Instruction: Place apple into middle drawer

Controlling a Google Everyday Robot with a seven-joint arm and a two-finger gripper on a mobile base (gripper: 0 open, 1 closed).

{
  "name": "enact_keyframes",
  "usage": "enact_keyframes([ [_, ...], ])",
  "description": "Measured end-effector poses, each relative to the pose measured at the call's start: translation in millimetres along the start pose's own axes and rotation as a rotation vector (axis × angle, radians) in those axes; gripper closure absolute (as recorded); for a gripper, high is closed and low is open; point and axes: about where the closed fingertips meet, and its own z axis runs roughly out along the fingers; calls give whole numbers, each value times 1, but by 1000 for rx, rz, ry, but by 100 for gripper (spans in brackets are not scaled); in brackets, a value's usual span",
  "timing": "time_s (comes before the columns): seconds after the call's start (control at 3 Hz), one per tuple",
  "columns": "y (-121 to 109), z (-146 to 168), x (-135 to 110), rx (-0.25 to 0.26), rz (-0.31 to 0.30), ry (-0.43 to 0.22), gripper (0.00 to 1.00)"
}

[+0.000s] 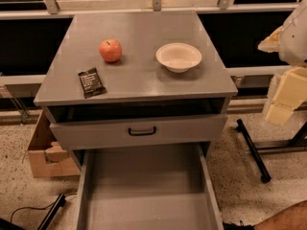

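The apple is small, round and red-orange, and sits on the left part of the grey cabinet top. The middle drawer is pulled far out below, a wide grey box with a bare flat floor and thin side walls. My gripper shows as pale cream parts under the white arm at the right edge. It is beside the cabinet's right side, far from the apple and higher than the open drawer. It holds nothing that I can see.
A white bowl stands right of the apple. A black snack packet lies near the front left corner. The top drawer front with a black handle is slightly out. A cardboard box sits on the floor at left and a black bar at right.
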Motion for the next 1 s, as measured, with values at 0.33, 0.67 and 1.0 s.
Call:
enact_keyframes([
  [0.33,0,0,0,0,0,0,0],
  [0.67,-11,10,-5,24,20,-46,0],
  [1.0,-33,38,-17,48,60,-140,0],
])
